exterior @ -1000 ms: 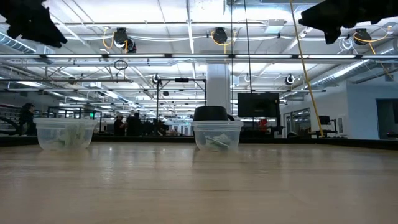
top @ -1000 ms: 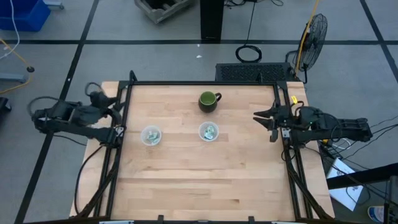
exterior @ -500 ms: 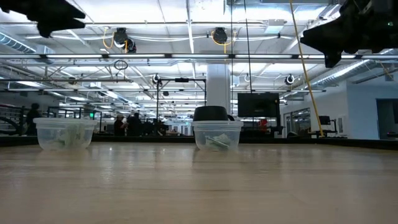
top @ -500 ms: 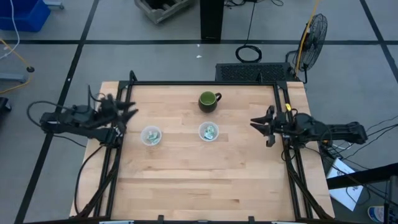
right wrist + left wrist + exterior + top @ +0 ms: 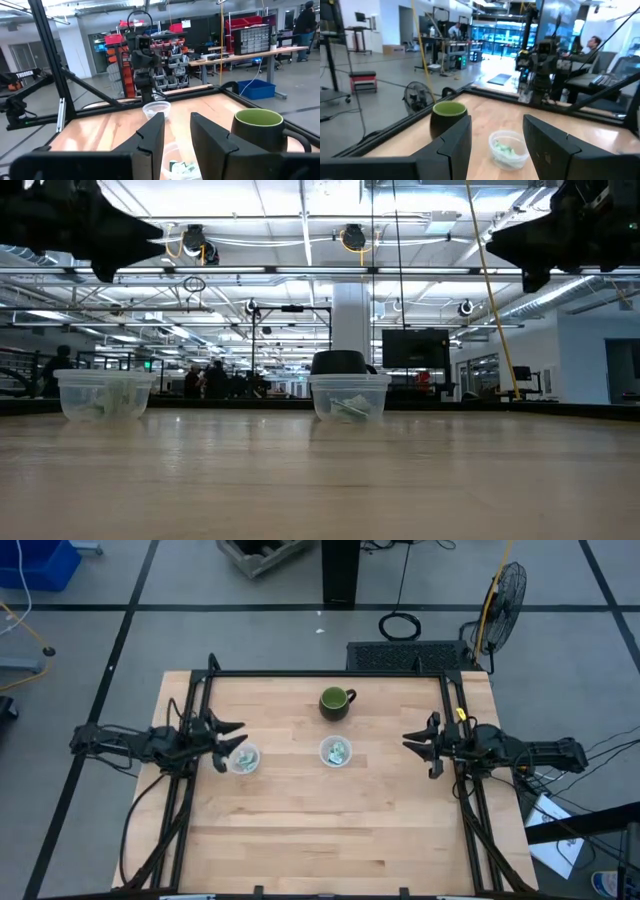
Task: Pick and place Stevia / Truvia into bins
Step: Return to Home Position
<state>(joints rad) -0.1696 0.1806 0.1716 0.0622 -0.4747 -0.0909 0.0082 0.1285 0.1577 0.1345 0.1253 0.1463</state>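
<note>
Two clear cups stand upright on the wooden table: the left cup (image 5: 243, 758) (image 5: 103, 394) and the middle cup (image 5: 335, 752) (image 5: 348, 396). Pale green sachets (image 5: 507, 149) lie inside the middle cup, and pale pieces show in the left cup. I see no sachets on the bare table. My left gripper (image 5: 232, 736) (image 5: 497, 122) hovers open above the table at the left cup's left side. My right gripper (image 5: 412, 744) (image 5: 177, 117) hangs open above the table's right edge, pointing toward the middle cup.
A dark green mug (image 5: 336, 701) (image 5: 257, 131) stands on the far side of the middle cup. Black frame rails (image 5: 195, 710) run along the table's left, right and far edges. Bare wood (image 5: 330, 830) spreads across the near half.
My left gripper has swung from beyond the table's left edge toward the right, coming over the table beside the left cup. My right gripper shifted slightly toward the table's near-left and dipped a little, then stayed. Both cups kept still.
</note>
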